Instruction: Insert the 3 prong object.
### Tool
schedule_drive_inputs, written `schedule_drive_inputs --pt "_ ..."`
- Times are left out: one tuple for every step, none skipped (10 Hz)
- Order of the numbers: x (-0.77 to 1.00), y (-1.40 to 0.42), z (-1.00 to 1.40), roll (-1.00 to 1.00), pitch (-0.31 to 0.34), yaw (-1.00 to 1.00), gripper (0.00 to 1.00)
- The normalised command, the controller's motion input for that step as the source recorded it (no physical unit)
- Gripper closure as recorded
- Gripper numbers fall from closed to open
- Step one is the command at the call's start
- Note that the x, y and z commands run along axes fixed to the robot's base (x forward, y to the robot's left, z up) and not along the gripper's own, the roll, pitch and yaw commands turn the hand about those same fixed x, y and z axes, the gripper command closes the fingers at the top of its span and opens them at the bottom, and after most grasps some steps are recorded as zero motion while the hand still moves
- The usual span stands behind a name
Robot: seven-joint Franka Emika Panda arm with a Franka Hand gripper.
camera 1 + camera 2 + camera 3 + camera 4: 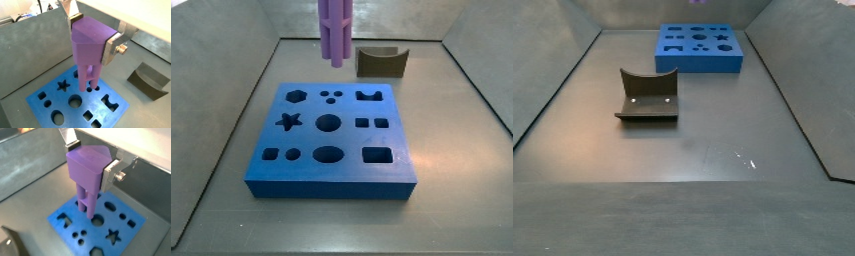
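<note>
The two-finger parallel-jaw gripper is hanging above the far part of the blue rectangular block with shaped cut-outs, and its flat silver fingers are pinching the wide upper end of the tall light-purple plastic peg of three fused rods. In both wrist views the peg is pointing straight down from between the finger plates, with one plate pressing each side of its head.

In a side view the peg is standing upright in the air, its lower tip clear of the block and over the block's far edge region. The gripper body is lying outside that picture. In a wrist view the rod tips are appearing close to the small three-hole cut-out, beside the star-shaped opening. The tips are not touching the block surface.

The blue block is resting flat on the grey floor of the walled work area. Its top face is carrying hexagon, star, circle, oval, square and notched openings.

The dark olive curved block is sitting on the floor well apart from the blue block. In a side view it is lying just behind the blue block's far right corner.
</note>
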Motion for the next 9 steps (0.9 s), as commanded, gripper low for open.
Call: schedule_drive_inputs --pt "0.08 0.89 -0.90 -0.06 -0.011 0.00 1.00" --pt "0.18 0.76 -0.83 -0.11 0.000 0.00 1.00" --pt "0.09 0.62 -0.73 -0.11 0.000 0.00 1.00" --pt "0.00 0.46 -0.71 -0.22 -0.023 -0.06 1.00" --pt "0.00 0.24 -0.63 -0.26 -0.104 -0.07 1.00" --pt "0.00 0.00 -0.43 -0.17 -0.081 0.00 1.00" --pt "0.00 -0.15 -0.21 -0.06 -0.059 0.00 1.00" --pt "-0.02 -0.20 -0.14 0.00 -0.070 0.04 1.00" --pt "-0.03 -0.18 -0.08 0.00 -0.036 0.05 1.00"
